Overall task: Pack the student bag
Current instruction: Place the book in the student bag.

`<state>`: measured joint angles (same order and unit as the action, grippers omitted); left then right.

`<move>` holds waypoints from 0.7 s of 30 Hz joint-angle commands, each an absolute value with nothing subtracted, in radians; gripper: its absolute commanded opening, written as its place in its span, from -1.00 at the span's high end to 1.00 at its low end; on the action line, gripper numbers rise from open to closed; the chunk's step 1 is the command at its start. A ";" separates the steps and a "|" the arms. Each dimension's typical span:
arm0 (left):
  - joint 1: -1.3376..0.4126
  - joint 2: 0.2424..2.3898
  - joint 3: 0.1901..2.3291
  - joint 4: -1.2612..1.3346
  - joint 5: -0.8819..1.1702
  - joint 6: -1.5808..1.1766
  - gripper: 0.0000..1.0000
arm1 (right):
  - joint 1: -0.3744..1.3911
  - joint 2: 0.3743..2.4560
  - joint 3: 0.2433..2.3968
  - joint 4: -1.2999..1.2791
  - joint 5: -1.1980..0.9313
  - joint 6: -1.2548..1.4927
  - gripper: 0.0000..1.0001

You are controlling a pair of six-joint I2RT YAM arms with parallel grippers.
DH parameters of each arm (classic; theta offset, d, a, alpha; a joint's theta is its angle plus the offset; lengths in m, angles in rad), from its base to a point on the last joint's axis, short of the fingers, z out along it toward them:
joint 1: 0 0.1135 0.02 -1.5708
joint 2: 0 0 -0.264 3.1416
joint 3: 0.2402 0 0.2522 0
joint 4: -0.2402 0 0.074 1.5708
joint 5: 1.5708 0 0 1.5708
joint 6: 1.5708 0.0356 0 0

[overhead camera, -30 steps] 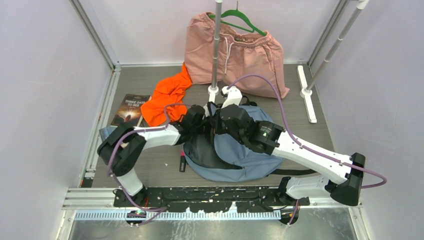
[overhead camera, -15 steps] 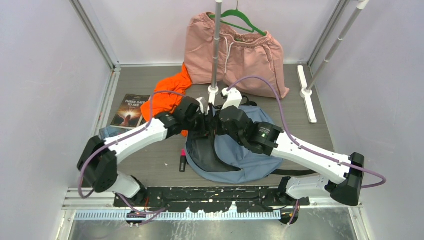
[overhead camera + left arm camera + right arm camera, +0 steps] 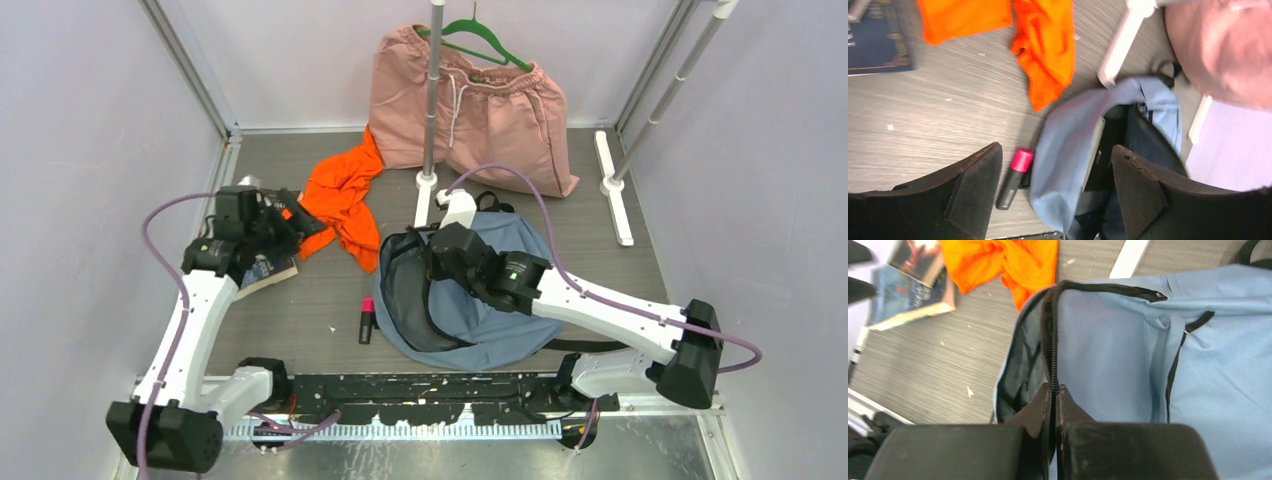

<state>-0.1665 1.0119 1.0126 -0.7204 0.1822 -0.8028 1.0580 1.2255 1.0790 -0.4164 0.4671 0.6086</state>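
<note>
The student bag [image 3: 505, 305], grey-blue with black zippers, lies at the table's middle with its mouth gaping to the left. My right gripper [image 3: 436, 262] is shut on the zipper edge [image 3: 1053, 330] and holds the mouth open; the right wrist view shows the bag [image 3: 1108, 355] and the gripper [image 3: 1054, 388] pinching that edge. Over by the left wall my left gripper [image 3: 292, 230] hangs open and empty above a book [image 3: 268, 272]. In its wrist view the left gripper [image 3: 1057, 149] frames the bag [image 3: 1068, 145] from a distance.
A black marker with a pink cap [image 3: 366, 320] lies just left of the bag. An orange garment [image 3: 340, 198] is behind it. Pink shorts [image 3: 470, 100] hang on a rack pole [image 3: 432, 100]. A second white rack foot [image 3: 613, 185] stands at the right.
My left arm has swung from the bag's mouth out to the left, over the book, and its jaws have spread wider. The right gripper has kept its hold on the zipper edge.
</note>
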 commanded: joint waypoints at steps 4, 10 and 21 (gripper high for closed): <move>0.180 1.035 0.884 -0.775 0.325 -0.791 -0.68 | 1.043 1.317 0.988 -0.333 0.452 0.639 0.99; 0.319 1.085 0.832 -0.756 0.273 -0.781 -0.73 | 1.014 1.343 0.914 -0.289 0.438 0.654 0.87; 0.386 1.241 0.913 -0.695 0.091 -0.788 -0.75 | 0.976 1.284 1.005 -0.308 0.339 0.559 -0.66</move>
